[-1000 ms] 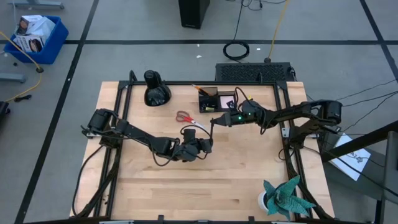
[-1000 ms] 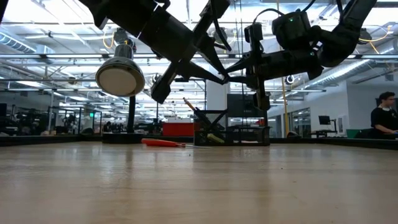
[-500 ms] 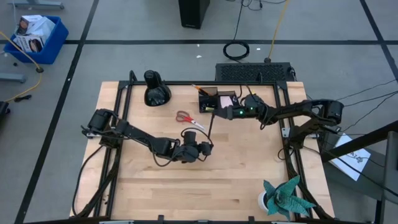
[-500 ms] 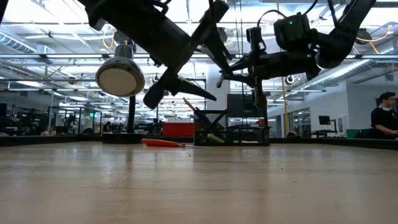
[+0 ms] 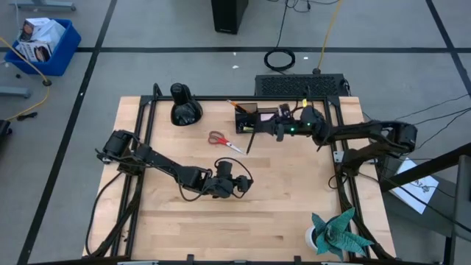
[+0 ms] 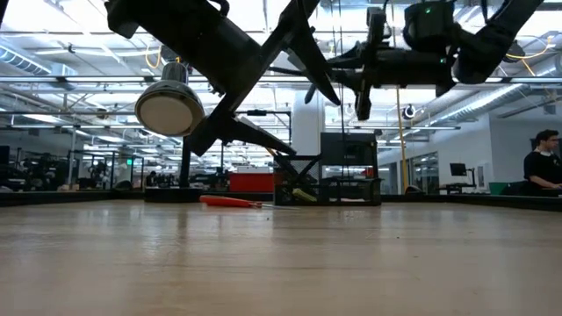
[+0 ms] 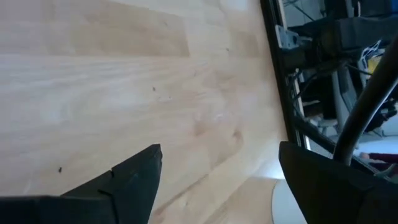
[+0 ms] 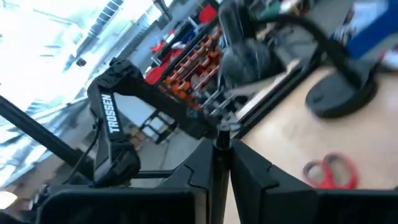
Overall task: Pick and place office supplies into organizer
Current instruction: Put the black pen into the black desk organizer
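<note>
While left fingers (image 7: 143, 180) gape, bare table (image 7: 112, 81)

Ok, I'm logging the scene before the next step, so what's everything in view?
table: one, light wood
organizer: one, black, at table edge
scissors: one pair, red handles, flat on table beside organizer
pen: one, black, in right gripper
pencil: one, orange, sticking out of organizer
rounded object: one, black, left of scissors
paper plant: one, teal, table corner
bin: one, blue, on floor
person: one, background
left gripper: open, empty, mid-table
right gripper: shut on pen
</note>
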Motion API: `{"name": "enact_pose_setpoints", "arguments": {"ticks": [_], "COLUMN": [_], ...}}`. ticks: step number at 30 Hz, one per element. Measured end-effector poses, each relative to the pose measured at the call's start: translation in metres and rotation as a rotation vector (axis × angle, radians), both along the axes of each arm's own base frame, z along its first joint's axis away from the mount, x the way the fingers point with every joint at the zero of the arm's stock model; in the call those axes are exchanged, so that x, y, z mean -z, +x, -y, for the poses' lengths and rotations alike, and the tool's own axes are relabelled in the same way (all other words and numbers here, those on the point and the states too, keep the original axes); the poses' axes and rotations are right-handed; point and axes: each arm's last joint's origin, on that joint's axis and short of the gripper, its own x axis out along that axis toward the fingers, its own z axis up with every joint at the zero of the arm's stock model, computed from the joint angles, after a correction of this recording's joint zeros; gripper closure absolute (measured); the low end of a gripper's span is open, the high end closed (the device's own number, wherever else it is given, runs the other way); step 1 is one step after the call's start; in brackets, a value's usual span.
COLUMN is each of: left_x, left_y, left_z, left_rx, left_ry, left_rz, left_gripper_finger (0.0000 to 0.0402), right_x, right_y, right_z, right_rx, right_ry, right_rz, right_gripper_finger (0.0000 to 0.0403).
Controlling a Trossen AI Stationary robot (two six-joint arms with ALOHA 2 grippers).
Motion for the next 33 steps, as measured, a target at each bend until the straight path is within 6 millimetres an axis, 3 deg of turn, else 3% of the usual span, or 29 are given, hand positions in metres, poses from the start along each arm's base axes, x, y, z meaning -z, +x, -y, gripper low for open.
{"name": "enact_pose_setpoints", "arguments": {"ticks": [11,19,24,33], "left_x": [0.0,0.0,0.0,-0.001], "left_y": [-0.001,0.0,0.0,-0.002], "left_z": [0.003,0.003,0.003,0.008], "left_rx": [0.025,0.023,0.015,0.012], "left_ry": [-0.014,-0.017,-0.031,-0.049], "left_rz": [-0.005,0.0,0.004,0.014], "left_gripper_finger": [0.0091,0.0089,0.0089,0.0089], "right_x": [-0.038,-0.064,-0.064,-0.044], "right_y": [-0.02,-0.005,0.005,0.028], "right_z": [0.002,0.014,0.031,0.061], "right_rx": [0.212,0.378,0.435,0.442], "right_ry": [-0.44,-0.758,-0.776,-0.778], "right_rz": [0.005,-0.152,-0.209,-0.312], "right_gripper_finger": [0.0376,0.0378,0.0373,0.0372]}}
